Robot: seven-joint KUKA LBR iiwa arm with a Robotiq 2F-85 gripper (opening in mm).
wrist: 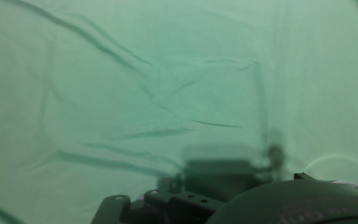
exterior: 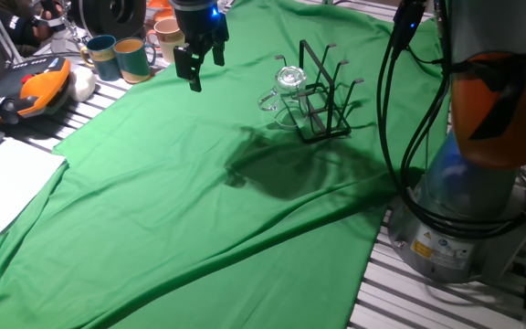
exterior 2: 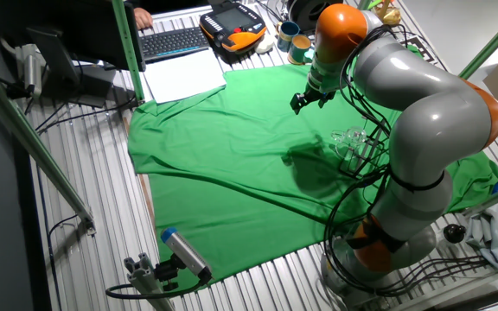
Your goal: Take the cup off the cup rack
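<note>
Clear glass, the cup (exterior: pixel 288 90) hangs on the near side of the black wire cup rack (exterior: pixel 325 91), its handle pointing away from the rack, both on the green cloth (exterior: pixel 199 201). The gripper (exterior: pixel 201 62) hangs in the air well to the side, holding nothing, jaws apart. Mugs (exterior: pixel 121 57) stand beyond the cloth's edge.

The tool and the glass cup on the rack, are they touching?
Apart. One fixed view shows the tool hanging above the green cloth, with clear cloth between it and the cup on the cup rack.
</note>
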